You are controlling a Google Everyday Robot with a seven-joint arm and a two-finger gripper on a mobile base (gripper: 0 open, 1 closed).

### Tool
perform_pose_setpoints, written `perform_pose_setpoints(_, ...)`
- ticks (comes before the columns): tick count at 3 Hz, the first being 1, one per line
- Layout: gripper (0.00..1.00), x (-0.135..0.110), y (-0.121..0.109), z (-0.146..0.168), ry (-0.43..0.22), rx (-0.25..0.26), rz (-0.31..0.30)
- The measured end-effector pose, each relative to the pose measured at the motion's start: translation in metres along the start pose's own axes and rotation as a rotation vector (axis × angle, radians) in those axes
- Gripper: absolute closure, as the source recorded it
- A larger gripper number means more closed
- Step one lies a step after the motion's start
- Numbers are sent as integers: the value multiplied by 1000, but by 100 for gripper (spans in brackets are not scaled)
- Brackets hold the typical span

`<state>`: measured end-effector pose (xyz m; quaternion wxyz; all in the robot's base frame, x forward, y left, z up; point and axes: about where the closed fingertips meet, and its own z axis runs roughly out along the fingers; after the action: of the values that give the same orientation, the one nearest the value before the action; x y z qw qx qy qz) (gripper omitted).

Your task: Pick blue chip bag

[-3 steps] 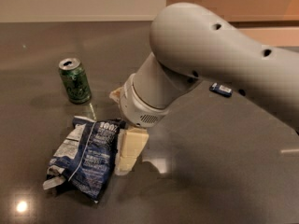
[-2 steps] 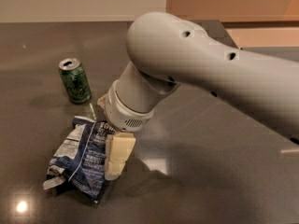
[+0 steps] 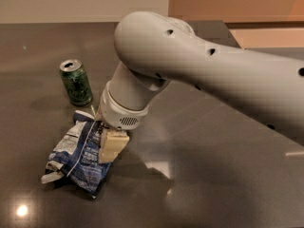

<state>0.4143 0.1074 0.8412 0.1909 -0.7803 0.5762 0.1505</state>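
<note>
Grasp step: gripper low at right edge of blue chip bag; its opening cannot be told. Next: secure hold, lift.

Crumpled navy blue chip bag, flat, beneath the pincer

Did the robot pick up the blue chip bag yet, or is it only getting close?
Not picked up yet. Done: the claw is right at the crumpled dark-blue foil chip bag, over its right edge. In hand: the grab itself; the claw's opening cannot be told, but it doesn't grip the bag yet. Left: lifting, since the bag lies on the dark grey table. The green drink can stands apart behind it.
</note>
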Motion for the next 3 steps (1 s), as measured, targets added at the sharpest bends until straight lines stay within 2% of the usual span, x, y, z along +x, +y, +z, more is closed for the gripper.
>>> perform_pose_setpoints(1, 63, 1, -3, -16, -10, -1, 23)
perform_pose_setpoints(2, 87, 4, -5, -51, -43, 7, 65)
perform_pose_setpoints(3, 100, 8, -6, -91, -85, 17, 107)
